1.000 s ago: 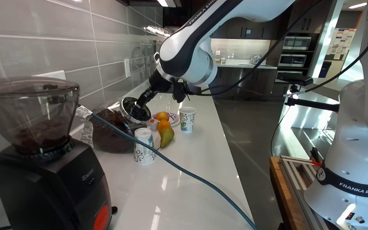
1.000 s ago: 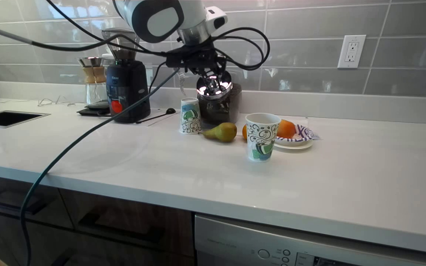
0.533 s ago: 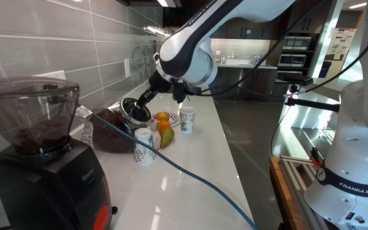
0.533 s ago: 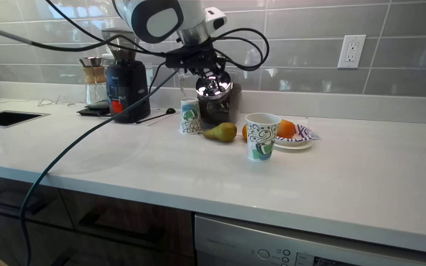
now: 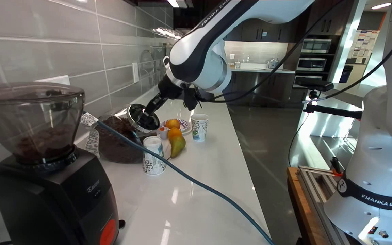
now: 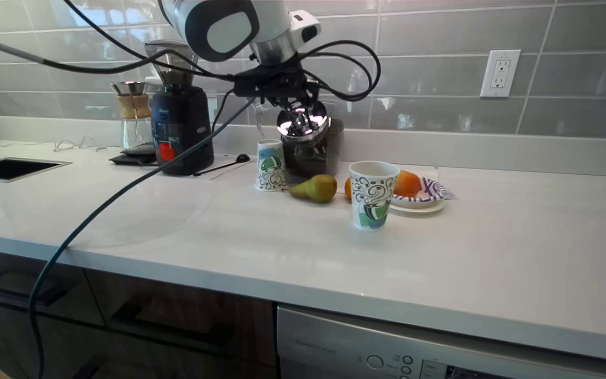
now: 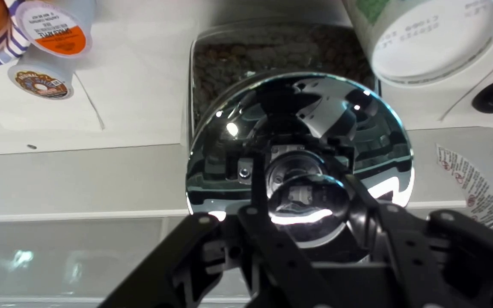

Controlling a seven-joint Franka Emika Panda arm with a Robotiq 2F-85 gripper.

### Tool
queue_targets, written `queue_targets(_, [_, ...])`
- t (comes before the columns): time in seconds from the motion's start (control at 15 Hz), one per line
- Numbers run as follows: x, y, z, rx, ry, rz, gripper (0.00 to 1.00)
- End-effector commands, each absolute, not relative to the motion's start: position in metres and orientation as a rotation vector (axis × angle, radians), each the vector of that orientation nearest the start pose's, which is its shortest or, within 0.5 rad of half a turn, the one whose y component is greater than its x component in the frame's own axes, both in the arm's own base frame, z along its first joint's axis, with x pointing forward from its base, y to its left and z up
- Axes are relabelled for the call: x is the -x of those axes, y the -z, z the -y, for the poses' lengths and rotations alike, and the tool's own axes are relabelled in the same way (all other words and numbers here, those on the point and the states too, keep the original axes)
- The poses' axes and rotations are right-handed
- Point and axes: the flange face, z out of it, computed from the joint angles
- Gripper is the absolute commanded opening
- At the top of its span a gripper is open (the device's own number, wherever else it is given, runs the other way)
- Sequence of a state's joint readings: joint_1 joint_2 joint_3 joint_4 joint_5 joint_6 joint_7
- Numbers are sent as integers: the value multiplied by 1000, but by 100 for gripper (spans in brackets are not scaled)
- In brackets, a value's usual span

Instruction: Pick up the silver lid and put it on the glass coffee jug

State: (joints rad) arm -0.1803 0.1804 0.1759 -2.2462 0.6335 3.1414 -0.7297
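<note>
The end effector [image 7: 308, 194] has its jaws closed on the knob [image 7: 310, 218] of the silver lid [image 7: 298, 122], so the lid lies right at its tip, straight ahead of it in the wrist view and tilted in both exterior views. The glass coffee jug [image 6: 313, 158], holding coffee beans [image 7: 225, 60], stands on the desk [image 6: 466, 252] just beyond the lid from the end effector; whether lid and jug touch, I cannot tell. In an exterior view, an upturned paper cup [image 6: 270, 166] stands below and left of the end effector, a pear [image 6: 314, 188] lies below it, and an upright paper cup [image 6: 372, 197] is below it to the right. The black grinder [image 6: 181, 129] stands farther off to the left.
</note>
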Motion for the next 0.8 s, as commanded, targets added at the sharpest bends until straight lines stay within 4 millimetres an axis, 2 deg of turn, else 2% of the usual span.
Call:
queue_targets(0.0, [-577,-355,58,2943,1142,115,21])
queue_targets(0.4, [-578,-342,65,2966,1154,118,21])
queue_targets(0.73, [-582,-340,61,2950,1174,152,21])
